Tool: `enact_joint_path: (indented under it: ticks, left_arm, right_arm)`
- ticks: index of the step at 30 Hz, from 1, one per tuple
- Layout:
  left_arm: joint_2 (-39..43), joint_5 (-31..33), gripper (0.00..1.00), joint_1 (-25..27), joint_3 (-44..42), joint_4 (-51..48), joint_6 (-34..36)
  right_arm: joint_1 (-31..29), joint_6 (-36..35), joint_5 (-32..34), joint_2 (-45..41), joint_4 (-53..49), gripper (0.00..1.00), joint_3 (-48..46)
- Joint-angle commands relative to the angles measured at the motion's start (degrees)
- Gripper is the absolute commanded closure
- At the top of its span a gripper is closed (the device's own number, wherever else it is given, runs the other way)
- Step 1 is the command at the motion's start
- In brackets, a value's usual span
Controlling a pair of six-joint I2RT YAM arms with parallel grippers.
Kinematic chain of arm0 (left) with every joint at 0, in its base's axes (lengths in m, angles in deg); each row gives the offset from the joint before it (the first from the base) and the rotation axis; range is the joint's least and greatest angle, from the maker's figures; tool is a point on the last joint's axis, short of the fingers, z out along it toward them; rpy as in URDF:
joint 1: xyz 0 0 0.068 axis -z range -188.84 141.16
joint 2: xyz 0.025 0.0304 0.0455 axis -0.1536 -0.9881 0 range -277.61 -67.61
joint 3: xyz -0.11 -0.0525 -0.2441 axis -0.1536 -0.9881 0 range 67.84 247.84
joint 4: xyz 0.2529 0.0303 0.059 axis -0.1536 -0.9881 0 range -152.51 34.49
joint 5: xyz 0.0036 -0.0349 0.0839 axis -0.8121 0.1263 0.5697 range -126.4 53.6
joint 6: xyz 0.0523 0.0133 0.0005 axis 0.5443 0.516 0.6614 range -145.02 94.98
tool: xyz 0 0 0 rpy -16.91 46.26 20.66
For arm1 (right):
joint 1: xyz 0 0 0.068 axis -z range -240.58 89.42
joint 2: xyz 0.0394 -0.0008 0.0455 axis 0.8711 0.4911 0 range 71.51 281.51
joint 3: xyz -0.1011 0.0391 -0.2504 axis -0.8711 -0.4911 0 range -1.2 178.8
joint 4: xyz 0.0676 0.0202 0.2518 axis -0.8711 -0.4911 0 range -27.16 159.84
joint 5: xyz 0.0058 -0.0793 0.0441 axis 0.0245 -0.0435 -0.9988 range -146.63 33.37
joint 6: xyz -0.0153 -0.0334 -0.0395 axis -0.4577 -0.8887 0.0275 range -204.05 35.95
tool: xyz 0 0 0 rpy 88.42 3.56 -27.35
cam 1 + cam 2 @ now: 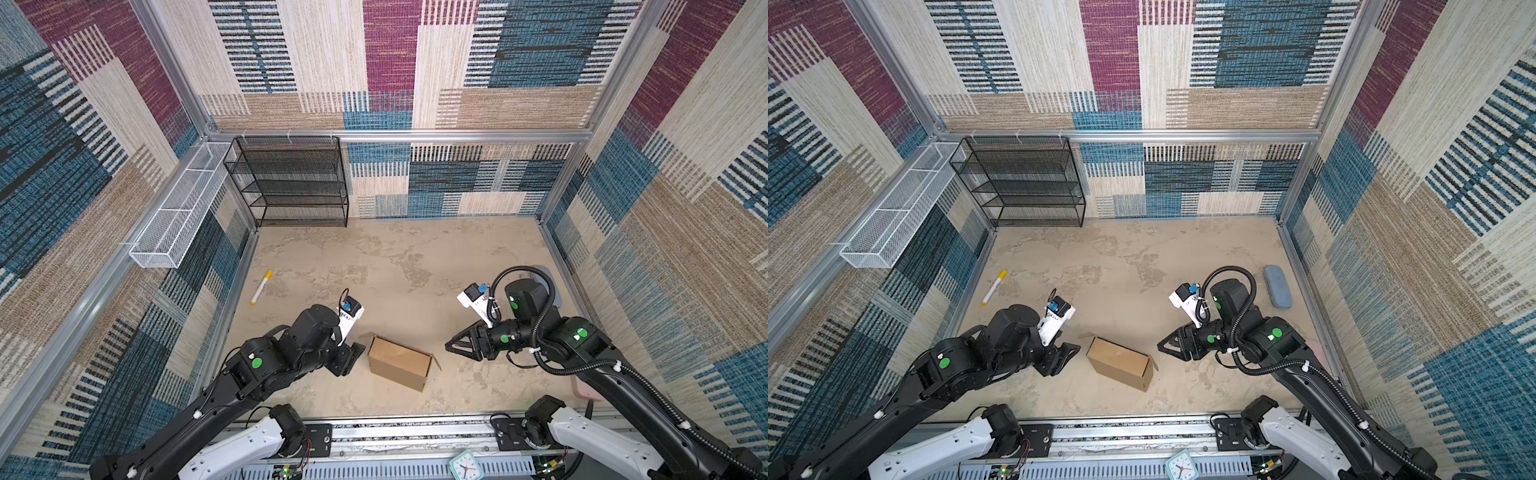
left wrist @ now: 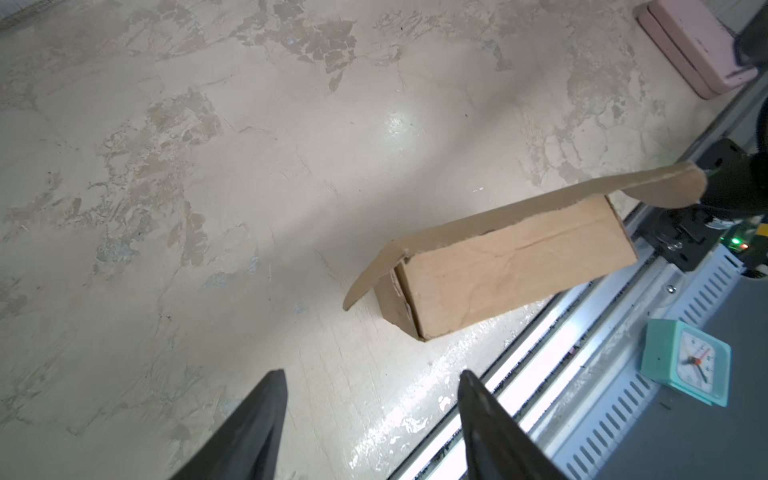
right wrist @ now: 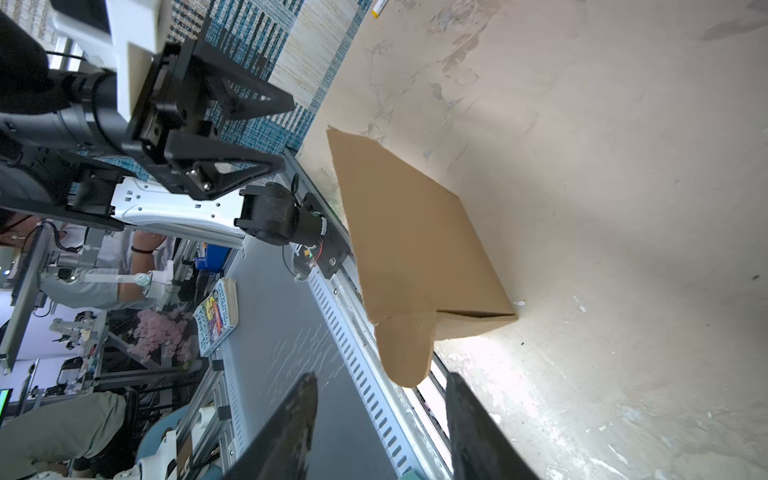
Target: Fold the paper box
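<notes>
— What lies on the tabletop [image 1: 374, 266]?
— A yellow-capped marker [image 1: 261, 287] near the left wall, and a blue-grey case [image 1: 1277, 286] by the right.
— At the back?
— A black mesh shelf [image 1: 291, 183], with a white mesh basket [image 1: 174, 216] beside it. A teal clock [image 1: 466, 465] sits out front.

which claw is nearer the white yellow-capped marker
Left. The left claw sits right of the white yellow-capped marker, closer to the robot; the right claw lies beyond the brown cardboard box.

The paper box [image 1: 399, 361] was plain brown, unprinted. The table [image 1: 374, 266] was mottled beige with darker patches. The walls [image 1: 390, 62] wore woven patchwork (blue, maroon, cream, tan stripes). The marker [image 1: 261, 286] was white, yellow-capped; the clock [image 2: 685, 361] teal, white-faced.
</notes>
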Motion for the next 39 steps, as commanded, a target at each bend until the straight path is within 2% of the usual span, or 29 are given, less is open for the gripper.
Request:
enact_joint_path:
  ticks: [1, 8, 17, 25, 39]
  left_arm:
    - [-1.43, -4.91, 0.34, -1.07, 0.16, 2.31, 2.25]
    - [-4.76, -6.05, 0.39, -1.34, 0.05, 4.87, 2.98]
    - [-8.7, -2.11, 0.52, -2.21, 0.63, 6.07, 3.9]
    - [-10.0, -2.29, 0.57, -2.71, 0.9, 6.41, 4.28]
    - [-11.55, -3.55, 0.75, -2.84, 1.56, 5.2, 4.41]
  right_arm:
    - [-1.6, -0.12, -1.84, -0.25, 0.44, 0.49, -0.59]
    - [-7.98, 1.95, 5.83, 0.1, -0.35, 0.51, -0.33]
    - [-10.72, 2.96, 10.8, 1.41, -1.02, 0.56, 0.02]
    - [-13.09, 4.12, 12.67, 2.09, 0.01, 0.6, -0.02]
    - [-15.16, 4.65, 14.42, 2.61, -0.65, 0.62, 0.37]
